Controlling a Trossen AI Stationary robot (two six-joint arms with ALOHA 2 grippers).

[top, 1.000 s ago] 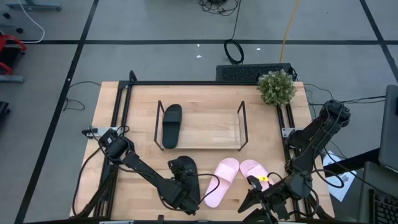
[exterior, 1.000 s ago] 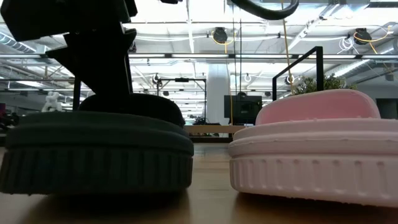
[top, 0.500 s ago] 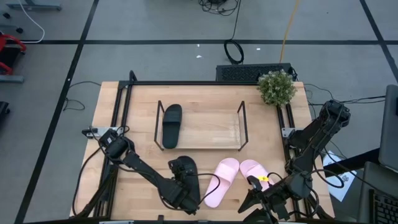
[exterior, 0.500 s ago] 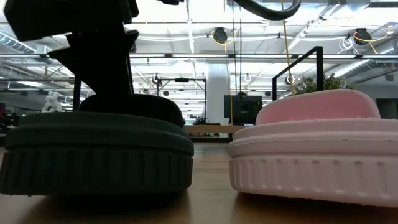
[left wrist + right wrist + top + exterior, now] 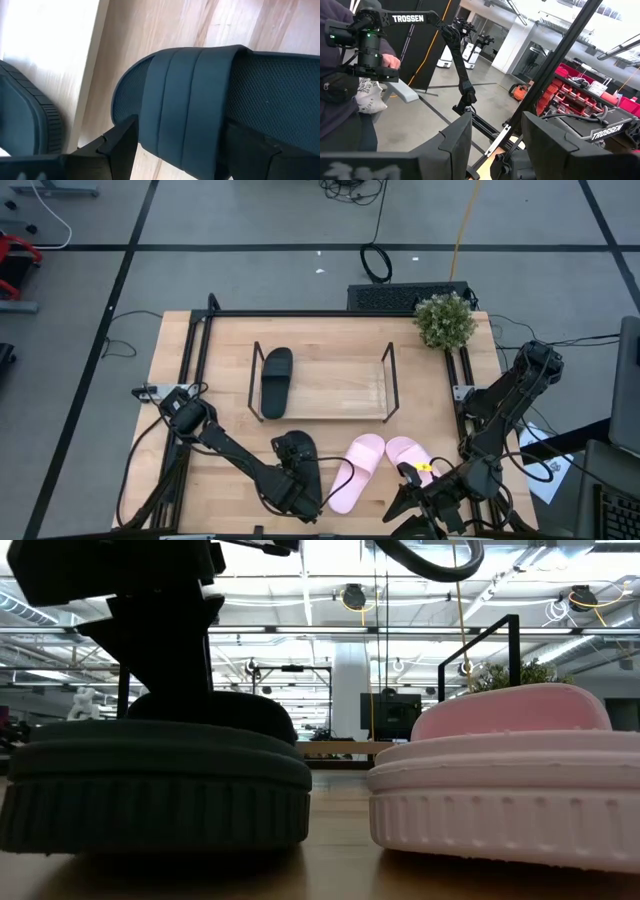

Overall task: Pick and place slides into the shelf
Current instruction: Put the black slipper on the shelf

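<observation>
Wooden table under the overhead camera, grey floor all round, big open workshop behind it at table height. From above: shelf mid-table with one black slide already lying at its left end, second black slide near the front edge with the left gripper right over it, pink pair just to the right of that, toe ends close together. Only in the left wrist view: fingers spread apart, one on each side of the black strap, not pinched on it as far as can be seen, with part of another dark ribbed sole at the edge. Low view mostly blocked by the black slide's sole and a pink slide up close, dark arm above the black one, shelf post poking up behind. Right gripper held high over the front of the table, right of centre, fingers apart and holding nothing; its wrist camera looks off into the room, catching a person's hand on a handheld control rig. Also around: small potted plant at the back right corner, keyboard behind the table.
</observation>
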